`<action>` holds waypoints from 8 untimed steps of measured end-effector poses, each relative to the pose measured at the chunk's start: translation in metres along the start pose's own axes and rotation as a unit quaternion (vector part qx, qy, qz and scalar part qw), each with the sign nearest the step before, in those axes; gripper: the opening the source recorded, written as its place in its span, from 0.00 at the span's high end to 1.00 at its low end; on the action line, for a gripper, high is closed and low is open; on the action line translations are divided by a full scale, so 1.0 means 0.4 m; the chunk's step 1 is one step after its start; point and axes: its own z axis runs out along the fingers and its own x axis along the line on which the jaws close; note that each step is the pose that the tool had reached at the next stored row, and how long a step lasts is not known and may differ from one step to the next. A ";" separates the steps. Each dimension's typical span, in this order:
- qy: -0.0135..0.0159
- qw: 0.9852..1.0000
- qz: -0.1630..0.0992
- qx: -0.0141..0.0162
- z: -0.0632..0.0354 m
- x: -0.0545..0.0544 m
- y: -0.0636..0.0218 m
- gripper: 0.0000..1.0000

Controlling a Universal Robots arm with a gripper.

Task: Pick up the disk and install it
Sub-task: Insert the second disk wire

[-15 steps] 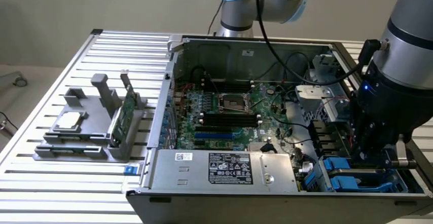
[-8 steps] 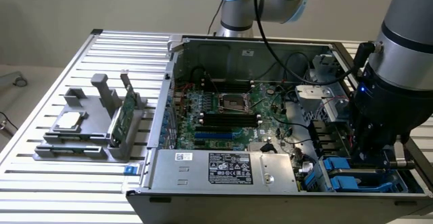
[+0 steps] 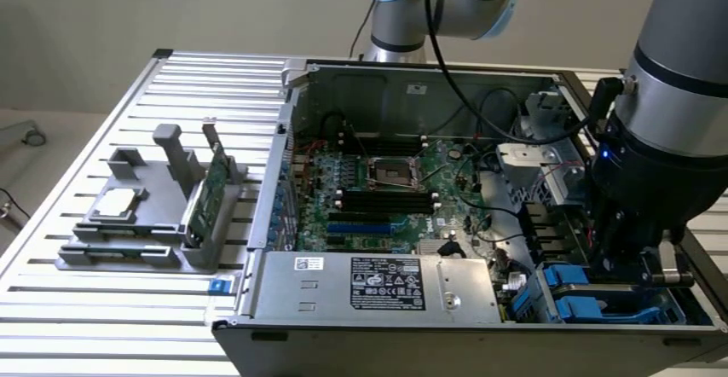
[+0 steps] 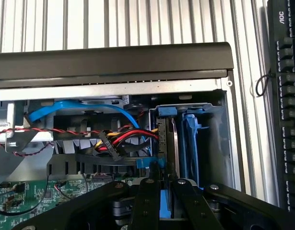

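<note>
The disk (image 4: 169,143) stands on edge in the drive bay at the front corner of the open computer case (image 3: 376,313), on the exterior view's right. Its blue carrier rail runs down between my fingers. My gripper (image 4: 165,186) is shut on the disk, with one black finger on each side of the blue rail. In the exterior view the gripper (image 3: 626,262) reaches down into that bay, and blue carrier plastic (image 3: 572,279) shows just below it.
A second blue carrier (image 4: 191,143) sits beside the disk in the bay. Red, yellow and blue cables (image 4: 123,139) crowd the space next to it. The motherboard (image 3: 381,194) and power supply (image 3: 376,285) fill the case. A grey fixture (image 3: 148,223) holds a chip and a green card. A keyboard (image 4: 286,96) lies outside the case.
</note>
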 end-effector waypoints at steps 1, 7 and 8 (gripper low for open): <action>0.000 1.000 0.000 0.000 0.001 0.000 0.000 0.84; 0.000 1.000 -0.002 -0.001 0.006 -0.001 -0.002 0.84; 0.000 1.000 -0.002 -0.002 0.007 -0.001 -0.002 0.84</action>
